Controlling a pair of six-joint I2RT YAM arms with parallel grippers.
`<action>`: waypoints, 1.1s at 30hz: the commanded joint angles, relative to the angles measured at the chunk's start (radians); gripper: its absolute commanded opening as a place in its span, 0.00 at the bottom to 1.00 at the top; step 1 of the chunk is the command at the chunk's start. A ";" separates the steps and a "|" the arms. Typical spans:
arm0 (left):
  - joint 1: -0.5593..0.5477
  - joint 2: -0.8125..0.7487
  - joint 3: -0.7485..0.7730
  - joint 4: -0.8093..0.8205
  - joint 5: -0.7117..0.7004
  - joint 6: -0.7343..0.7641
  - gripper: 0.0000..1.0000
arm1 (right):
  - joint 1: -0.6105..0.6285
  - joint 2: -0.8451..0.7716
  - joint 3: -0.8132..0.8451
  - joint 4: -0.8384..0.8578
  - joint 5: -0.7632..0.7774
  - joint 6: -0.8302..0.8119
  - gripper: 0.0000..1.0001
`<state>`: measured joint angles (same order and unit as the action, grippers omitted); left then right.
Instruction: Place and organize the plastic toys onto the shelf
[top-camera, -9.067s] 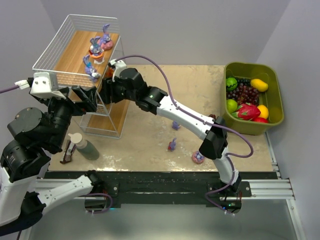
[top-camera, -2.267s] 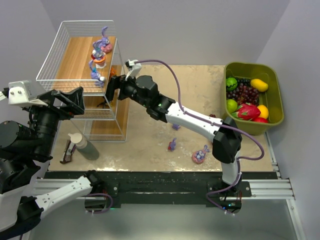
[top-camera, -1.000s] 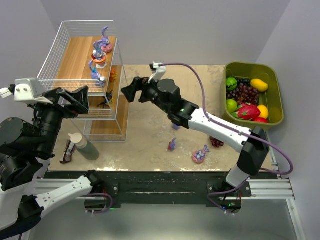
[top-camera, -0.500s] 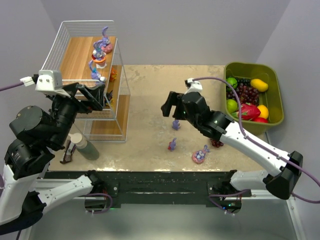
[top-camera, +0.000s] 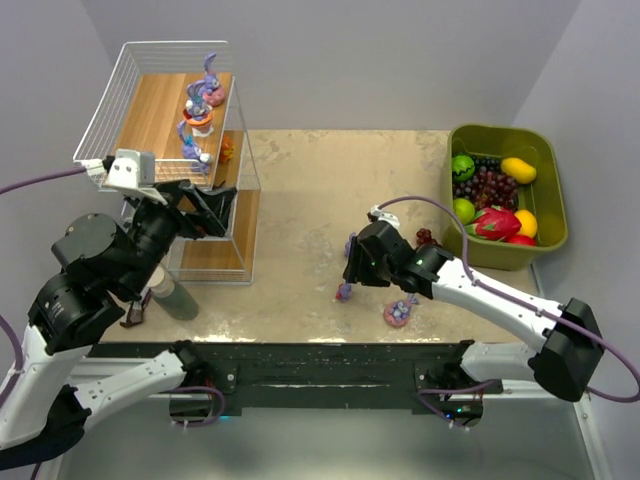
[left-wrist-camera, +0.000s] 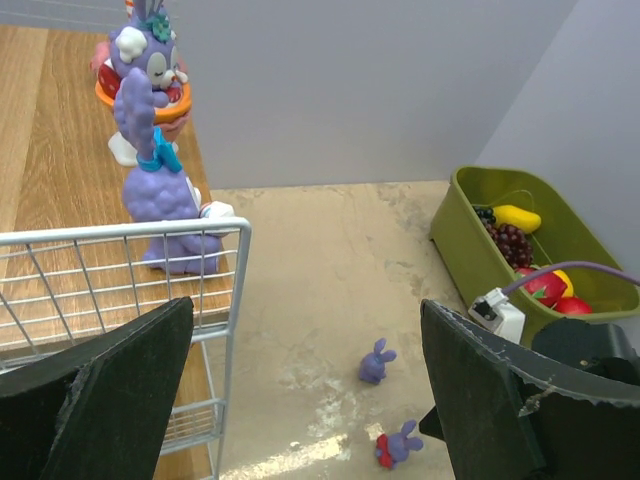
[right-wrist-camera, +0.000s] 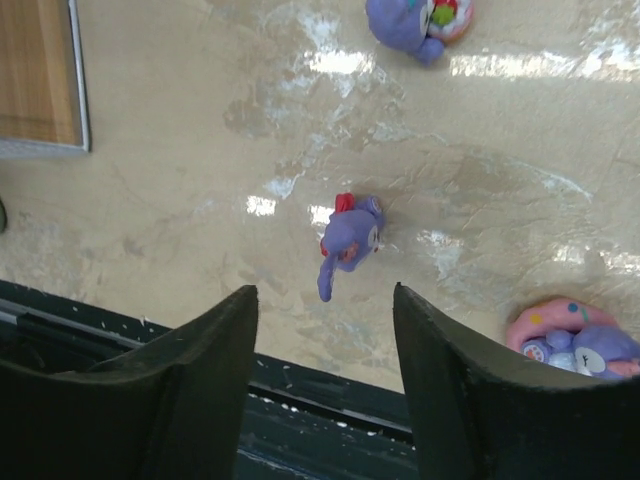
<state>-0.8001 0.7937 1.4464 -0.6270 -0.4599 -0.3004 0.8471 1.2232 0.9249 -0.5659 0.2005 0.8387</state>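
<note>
Right fingers: the right gripper (top-camera: 355, 268) was about half open and held nothing; it hung over the small purple bunny (right-wrist-camera: 352, 238), apart from it.
Left fingers: the left gripper (left-wrist-camera: 305, 320) was wide open and empty, poised by the top tier of the shelf (top-camera: 140, 110).
Toys placed: I counted several figures on the top board, among them a tall purple bunny (left-wrist-camera: 160, 190) and one on an orange base (left-wrist-camera: 148, 75).
Toys left: three lay on the table: the small bunny, a pink-based toy (right-wrist-camera: 565, 345) and another purple figure (right-wrist-camera: 415, 20).
Main risk: the bunny looked to be lying on its side, near the table's front edge. I judged that an off-centre close could squirt it out or push it over the edge.
Second risk: the pink-based toy sat just beside one finger, so a sloppy descent might knock it.
In the way: my left arm stood in front of the shelf, so I expected it to crowd the right arm's route there.
Around: an olive bin (top-camera: 500, 263) of fruit sat well apart, and a green bottle (top-camera: 178, 300) stood by the shelf foot.
</note>
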 joint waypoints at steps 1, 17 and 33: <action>-0.002 -0.042 -0.009 -0.025 0.020 -0.063 1.00 | 0.006 0.035 -0.021 0.081 -0.072 0.010 0.48; -0.002 -0.065 0.019 -0.097 -0.034 -0.069 1.00 | 0.006 0.164 0.018 0.106 -0.075 -0.003 0.37; -0.002 -0.074 0.016 -0.109 -0.065 -0.065 0.99 | 0.007 0.193 0.078 0.095 -0.101 0.023 0.00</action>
<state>-0.8001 0.7292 1.4418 -0.7414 -0.5045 -0.3580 0.8505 1.4132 0.9264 -0.4866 0.1081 0.8524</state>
